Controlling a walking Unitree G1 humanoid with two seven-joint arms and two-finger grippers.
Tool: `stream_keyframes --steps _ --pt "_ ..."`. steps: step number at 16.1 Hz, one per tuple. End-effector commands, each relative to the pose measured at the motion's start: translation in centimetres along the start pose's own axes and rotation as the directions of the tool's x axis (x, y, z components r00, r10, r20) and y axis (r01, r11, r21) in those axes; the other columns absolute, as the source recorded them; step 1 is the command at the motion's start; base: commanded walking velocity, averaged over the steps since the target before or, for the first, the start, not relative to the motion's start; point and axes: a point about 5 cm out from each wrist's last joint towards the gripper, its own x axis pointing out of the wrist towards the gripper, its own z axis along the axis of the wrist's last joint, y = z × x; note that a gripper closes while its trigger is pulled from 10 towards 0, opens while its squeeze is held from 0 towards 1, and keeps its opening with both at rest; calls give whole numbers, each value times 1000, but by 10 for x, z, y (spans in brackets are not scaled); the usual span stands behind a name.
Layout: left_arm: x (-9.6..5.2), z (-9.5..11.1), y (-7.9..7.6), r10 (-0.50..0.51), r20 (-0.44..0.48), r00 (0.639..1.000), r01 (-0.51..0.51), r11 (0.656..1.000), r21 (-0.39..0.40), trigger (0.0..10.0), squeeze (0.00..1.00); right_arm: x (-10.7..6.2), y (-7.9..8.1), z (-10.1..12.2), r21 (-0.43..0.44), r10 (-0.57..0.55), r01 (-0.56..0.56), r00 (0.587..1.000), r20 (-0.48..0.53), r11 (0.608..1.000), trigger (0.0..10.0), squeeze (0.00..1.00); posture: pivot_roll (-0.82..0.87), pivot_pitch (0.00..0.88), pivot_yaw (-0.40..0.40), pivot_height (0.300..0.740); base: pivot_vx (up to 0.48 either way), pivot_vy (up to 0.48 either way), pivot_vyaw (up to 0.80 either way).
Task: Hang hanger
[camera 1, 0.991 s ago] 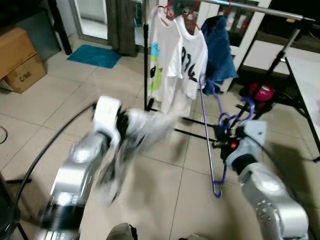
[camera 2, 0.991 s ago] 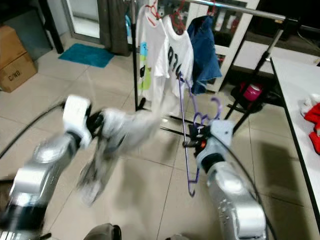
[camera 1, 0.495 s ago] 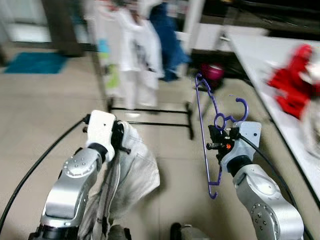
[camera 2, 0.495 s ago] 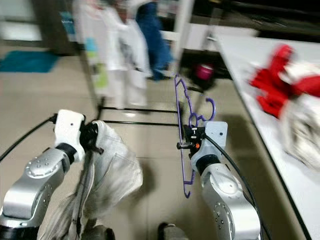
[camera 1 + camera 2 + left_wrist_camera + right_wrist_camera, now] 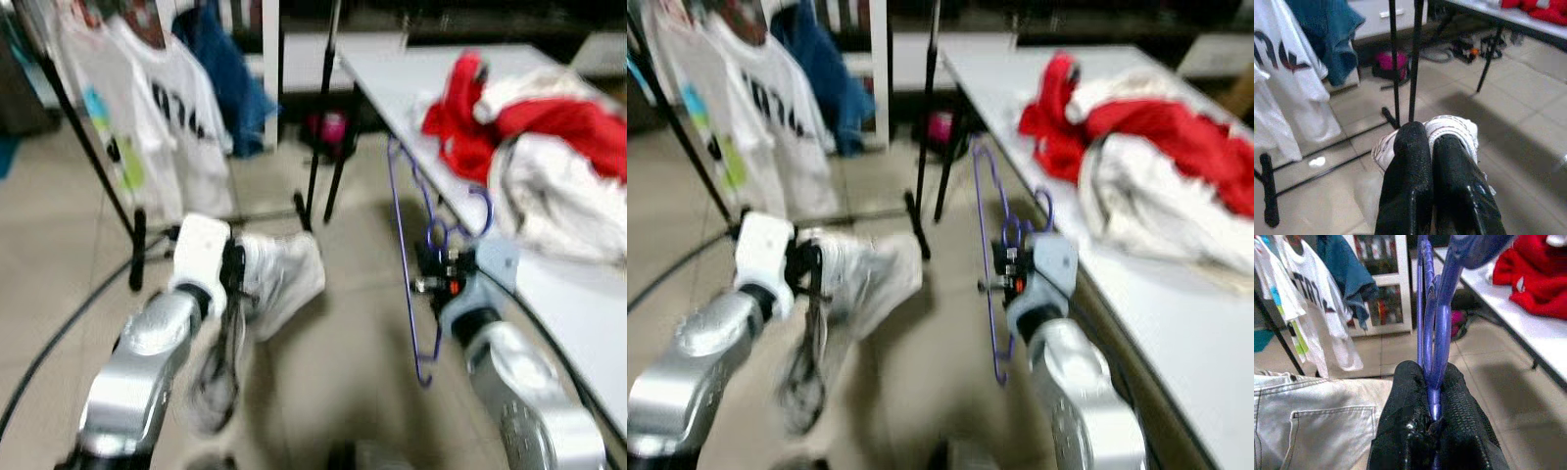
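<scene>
My right gripper [image 5: 438, 285] is shut on a purple hanger [image 5: 404, 257], held upright with its hook [image 5: 477, 208] near the table edge; the right wrist view shows the purple hanger [image 5: 1433, 323] pinched between the black fingers [image 5: 1406, 416]. My left gripper [image 5: 235, 286] is shut on a white pair of jeans [image 5: 279, 279] that hangs down from it toward the floor. In the left wrist view the black fingers [image 5: 1409, 186] are closed together over the white jeans [image 5: 1449, 129].
A clothes rack [image 5: 44, 78] at the left holds white T-shirts [image 5: 167, 117] and a blue garment [image 5: 223, 69]. A white table [image 5: 578, 313] at the right carries red clothes [image 5: 529, 117] and white clothes [image 5: 554, 201]. Black stand legs [image 5: 315, 157] rise between them.
The camera has swung to the right, bringing the table and its clothes closer in view. The jeans in my left gripper swing. Both grippers keep their holds.
</scene>
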Motion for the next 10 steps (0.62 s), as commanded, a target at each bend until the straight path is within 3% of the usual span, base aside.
stream_keyframes --steps 1,10 --pt "0 8 -4 -18 31 999 18 1000 11 10000 0 -2 -1 -1 4 -11 11 1000 -3 1000 10000 0 53 95 -53 740 0 0 -800" --pt "2 9 -8 -33 27 999 32 999 16 10000 0 -3 -3 0 9 -25 25 1000 0 1000 10000 0 50 91 -55 740 0 0 -800"
